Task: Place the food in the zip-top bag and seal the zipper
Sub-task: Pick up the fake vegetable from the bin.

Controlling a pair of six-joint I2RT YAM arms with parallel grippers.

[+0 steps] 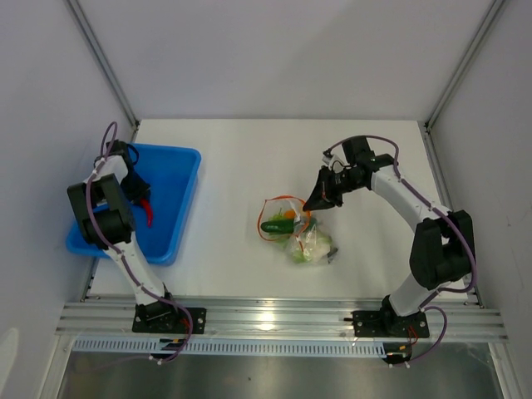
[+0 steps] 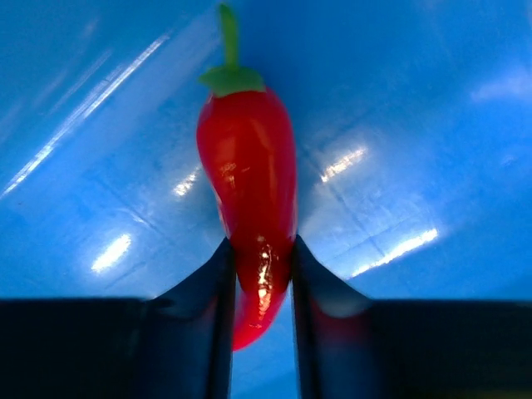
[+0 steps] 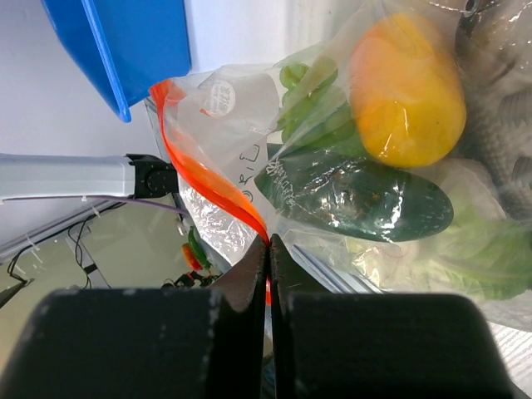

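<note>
My left wrist camera shows what the top view barely does: my left gripper (image 2: 259, 278) pinches the red chili (image 2: 248, 183) near its tip, inside the blue tray (image 2: 416, 125). I cannot tell whether the chili rests on the tray.

My right gripper (image 3: 268, 249) is closed on the zipper (image 3: 199, 174) of the zip-top bag (image 3: 237, 108). The bag lies mid-worktop (image 1: 224, 166) and holds the cucumber (image 3: 357, 199), orange-yellow piece (image 3: 407, 87), grapes (image 3: 312, 100) and leafy vegetable (image 3: 474, 258), which is cut off at the edge.

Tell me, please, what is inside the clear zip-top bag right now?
Through the zip-top bag show an orange-yellow piece, a dark green cucumber, a green grape bunch and a leafy vegetable. Anything beneath them is covered. The red chili is outside, in the left pincer.
</note>
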